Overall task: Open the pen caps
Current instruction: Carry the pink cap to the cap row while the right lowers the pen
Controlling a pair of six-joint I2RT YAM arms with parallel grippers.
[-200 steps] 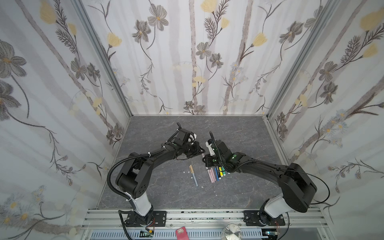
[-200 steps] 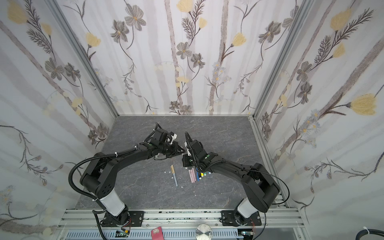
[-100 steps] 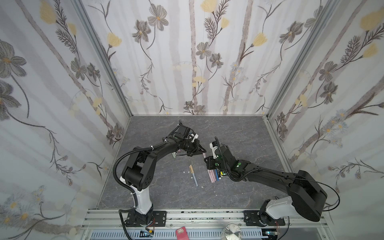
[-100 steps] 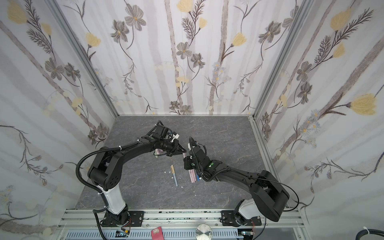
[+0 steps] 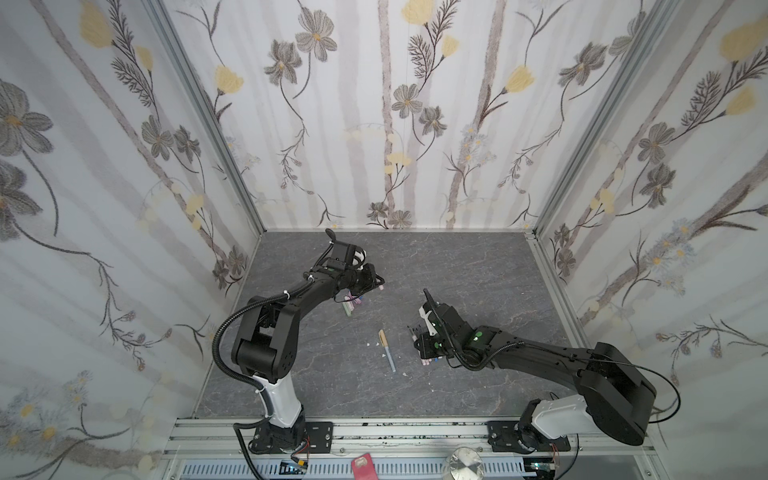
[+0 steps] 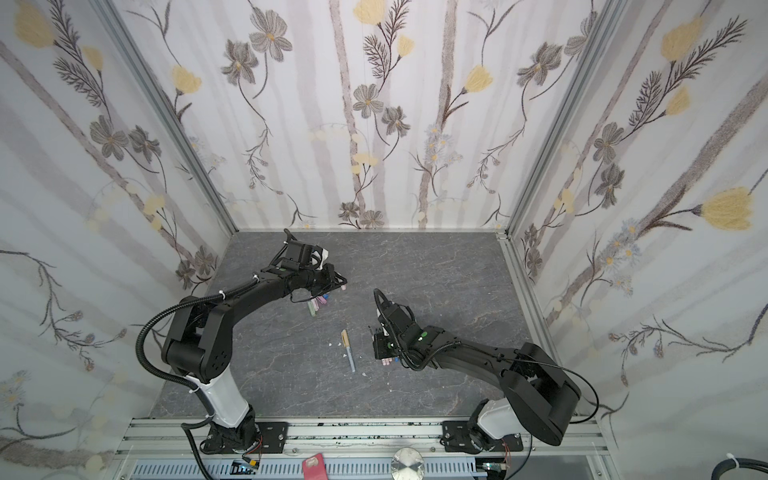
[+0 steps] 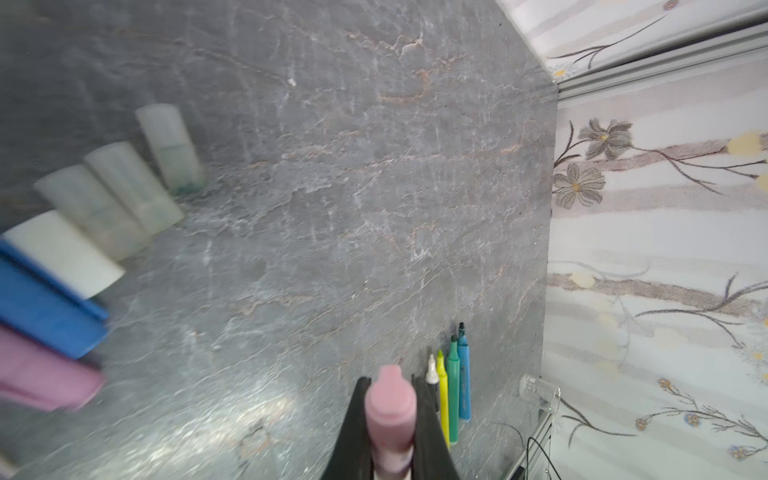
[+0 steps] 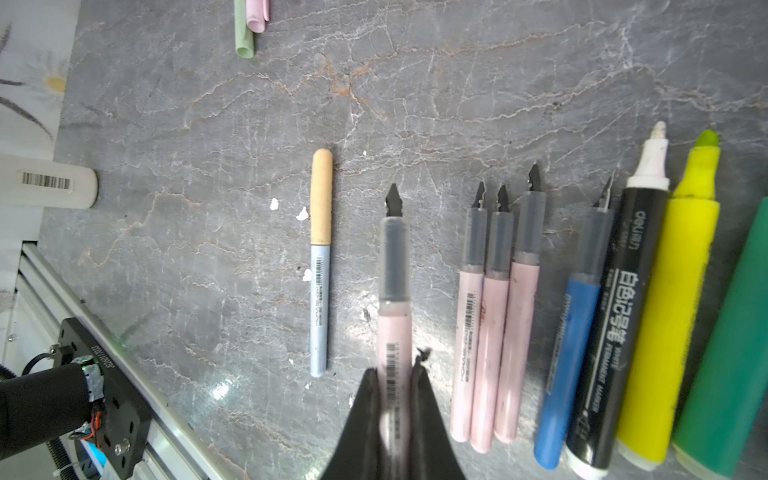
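the step in hand looks like the end of one uncapping: a pink cap [image 7: 390,411] is clamped between the closed-down jaws of the left gripper [image 7: 390,384], and a bare pink pen [image 8: 394,291] is pinched by its barrel in the right gripper [image 8: 395,368], likewise closed on it; cap and pen are held well apart. only one pen is seen with its cap on, the tan-capped pen [image 8: 321,291], lying alone, and places are given from it. the pink pen is held just beside it, on the side where the row of bare pens [image 8: 494,332] lies; the pink cap is held well beyond its tan end, near the loose caps [image 5: 351,304]. next, the cap is probably to be let go among those caps and the pen laid beside the row, and then the tan-capped pen is to be taken at both ends. the pink pen shows a pale barrel with a barcode, a smoky clear collar and a dark pointed tip.
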